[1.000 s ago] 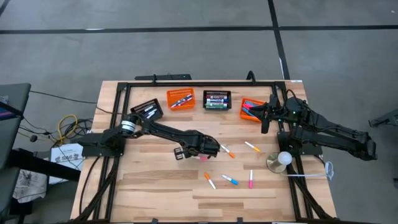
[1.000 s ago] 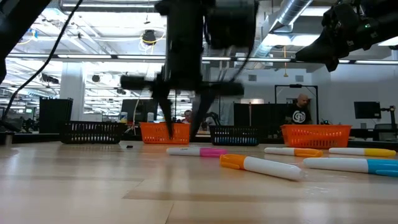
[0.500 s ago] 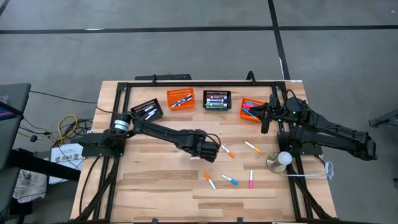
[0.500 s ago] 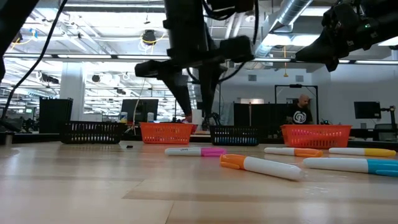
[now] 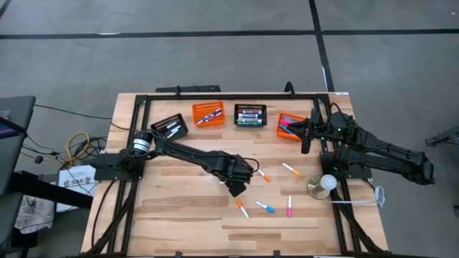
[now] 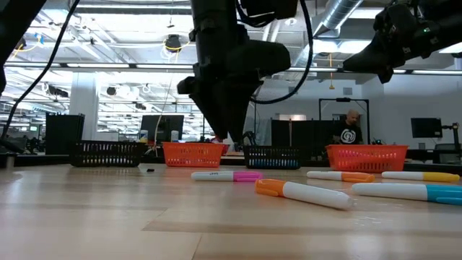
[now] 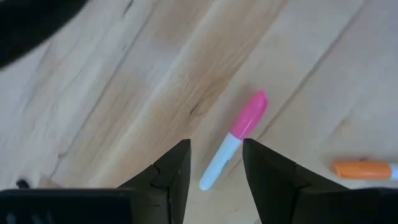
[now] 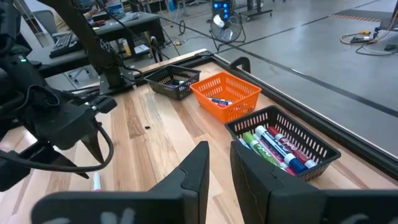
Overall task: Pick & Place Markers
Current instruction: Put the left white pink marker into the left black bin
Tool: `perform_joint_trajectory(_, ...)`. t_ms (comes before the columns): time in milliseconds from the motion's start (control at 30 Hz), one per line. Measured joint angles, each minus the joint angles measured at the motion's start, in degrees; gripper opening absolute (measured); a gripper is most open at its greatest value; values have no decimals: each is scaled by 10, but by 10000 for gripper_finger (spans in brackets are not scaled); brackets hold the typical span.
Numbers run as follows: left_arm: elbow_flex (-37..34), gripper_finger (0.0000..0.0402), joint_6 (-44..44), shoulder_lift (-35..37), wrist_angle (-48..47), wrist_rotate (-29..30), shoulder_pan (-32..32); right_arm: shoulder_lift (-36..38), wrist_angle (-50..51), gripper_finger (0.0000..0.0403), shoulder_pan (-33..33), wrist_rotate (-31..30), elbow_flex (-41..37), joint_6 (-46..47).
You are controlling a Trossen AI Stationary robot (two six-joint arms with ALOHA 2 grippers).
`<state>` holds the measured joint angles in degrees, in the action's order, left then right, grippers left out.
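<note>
Swinging a little toward the surface's near edge over the last second, the left tool (image 5: 237, 188) now hangs mid-surface, fingers parted and empty, straddling from above a slim pink-capped white marker (image 7: 234, 139), apparently lined up to close on it. Other loose markers (image 5: 265, 208) lie nearer the right edge. The right tool (image 5: 305, 147) waits nearly closed, empty, beside the orange mesh basket (image 5: 289, 125) at the far right corner.

In the left wrist view an orange marker (image 7: 367, 169) runs off the picture's edge. From above, the left arm covers the pink marker (image 7: 235, 147). In the low view a blue-capped marker (image 6: 411, 191) is cut off at the right.
</note>
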<state>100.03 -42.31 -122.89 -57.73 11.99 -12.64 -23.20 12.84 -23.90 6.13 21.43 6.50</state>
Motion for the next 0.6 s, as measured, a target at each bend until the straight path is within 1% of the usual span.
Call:
perform_joint_trajectory(133, 0, 145, 45, 0, 6, 0, -2, 0, 0, 56, 0, 0, 0, 0)
perform_joint_trajectory(367, -27, 145, 97, 0, 41, 1, -19, 0, 0, 56, 0, -1, 0, 0)
perform_joint_trajectory(500, -34, 145, 132, 0, 50, 35, -43, 0, 1, 56, 0, -1, 0, 0)
perform_joint_trajectory(600, -42, 145, 139, 0, 50, 66, -52, 0, 1, 56, 0, -1, 0, 0)
